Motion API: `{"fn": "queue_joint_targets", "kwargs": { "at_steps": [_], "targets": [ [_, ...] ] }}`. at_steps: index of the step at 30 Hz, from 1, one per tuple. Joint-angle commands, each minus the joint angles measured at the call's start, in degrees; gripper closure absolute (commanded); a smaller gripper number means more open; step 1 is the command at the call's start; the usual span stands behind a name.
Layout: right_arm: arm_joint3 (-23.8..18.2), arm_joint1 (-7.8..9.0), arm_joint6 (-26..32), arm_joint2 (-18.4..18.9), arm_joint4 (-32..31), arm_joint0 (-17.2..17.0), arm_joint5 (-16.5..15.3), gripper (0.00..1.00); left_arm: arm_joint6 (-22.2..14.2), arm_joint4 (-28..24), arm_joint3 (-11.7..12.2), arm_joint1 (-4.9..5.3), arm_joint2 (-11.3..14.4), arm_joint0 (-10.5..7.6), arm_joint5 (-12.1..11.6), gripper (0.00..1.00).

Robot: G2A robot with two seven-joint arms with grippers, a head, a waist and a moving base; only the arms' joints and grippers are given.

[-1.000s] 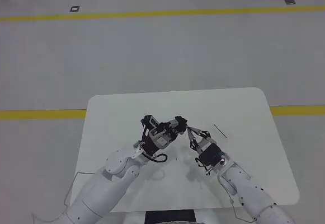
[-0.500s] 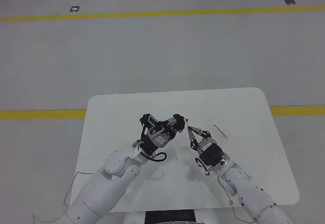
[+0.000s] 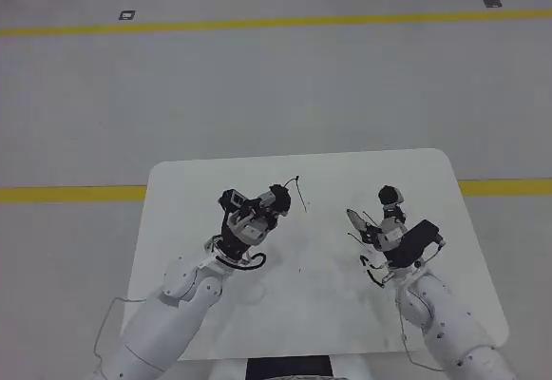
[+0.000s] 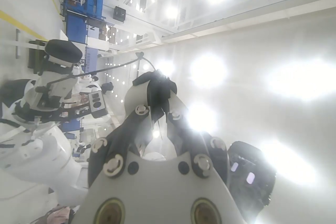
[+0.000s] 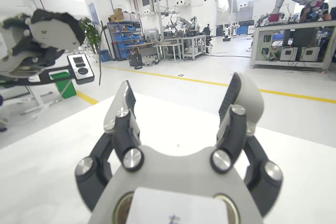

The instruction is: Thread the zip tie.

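Observation:
A thin black zip tie (image 3: 300,190) sticks out of my left gripper (image 3: 277,198), which is shut on it above the middle of the white table (image 3: 428,171). In the left wrist view the fingertips (image 4: 147,78) pinch the tie (image 4: 118,66), and its free length bends away to the side. My right gripper (image 3: 371,209) stands open to the right of it, apart from the tie. Nothing lies between its ribbed fingers (image 5: 231,96). The right wrist view has the left gripper (image 5: 52,28) off to one side with the tie (image 5: 101,57) hanging from it.
The table top around both grippers is white, with a second thin black tie lying near the right one. Yellow floor lines (image 3: 276,21) run behind the table. Workbenches (image 5: 288,43) stand far off in the room.
The two grippers were close together at mid-table. The right one has pulled away to the right and now stands open. The left has shifted left, keeping the zip tie.

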Motion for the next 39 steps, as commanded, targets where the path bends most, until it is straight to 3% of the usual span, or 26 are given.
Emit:
{"fn": "queue_joint_targets", "kwargs": {
  "at_steps": [1, 11, 17, 23, 30, 33, 39],
  "targets": [
    [-1.3, 0.41, 2.4, 0.1, 2.2, -0.2, 0.7, 0.0, -0.2, 0.0, -0.1, 0.17, -0.8, 0.53, 0.9, 1.0],
    [-1.3, 0.38, 2.6, 0.1, 2.4, -0.2, 0.7, 0.0, -0.3, 0.3, -0.2, 0.21, -0.8, 0.6, 1.3, 1.0],
    [-3.0, 0.72, 4.0, 1.2, 16.1, -1.5, 0.7, 0.0, -0.4, -1.0, -1.0, 0.18, -1.3, 0.81, 1.3, 1.0],
    [-8.2, 3.01, 6.3, 1.2, 30.1, -2.5, 0.7, 0.0, -7.0, -6.7, -0.9, 0.36, -3.2, 1.65, 1.8, 1.0],
    [-13.0, 5.75, 10.7, 2.0, 46.9, -2.6, 0.7, 0.0, -15.8, -16.8, 0.8, 0.32, -4.4, 2.37, 5.3, 1.0],
    [-13.0, 5.75, 10.7, 2.0, 46.9, -2.6, 0.7, 0.0, -18.0, -20.0, 2.0, 0.17, -4.7, 2.19, 6.0, 1.0],
    [-13.0, 5.75, 10.7, 2.0, 46.9, -2.6, 0.7, 0.0, -18.0, -20.0, 2.0, 0.17, -4.7, 2.19, 6.0, 1.0]
  ]
}}
